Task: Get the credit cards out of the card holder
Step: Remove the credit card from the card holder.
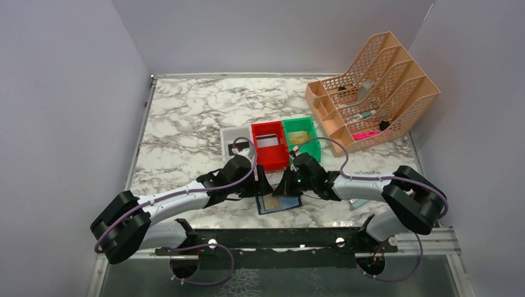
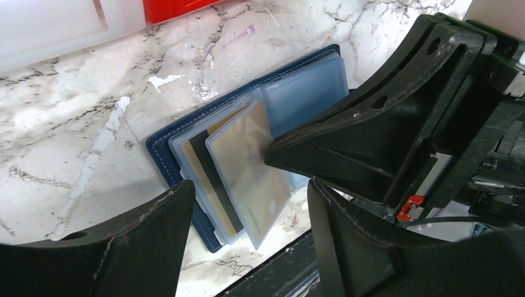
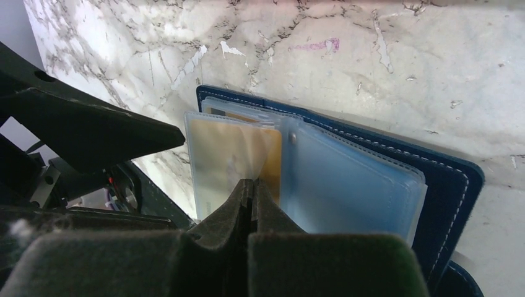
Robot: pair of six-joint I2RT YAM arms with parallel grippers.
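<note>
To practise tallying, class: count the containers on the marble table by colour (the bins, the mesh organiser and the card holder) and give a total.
White bin: 1
Red bin: 1
Green bin: 1
Peach mesh organiser: 1
Navy card holder: 1
Total: 5

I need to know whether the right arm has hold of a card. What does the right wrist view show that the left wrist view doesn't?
Both: the right gripper shut at the gold card's sleeve edge. Only left wrist: a dark-striped card behind it, the left gripper open, the red bin's corner. Also in both: the open card holder on the marble table, gold card uppermost.
</note>
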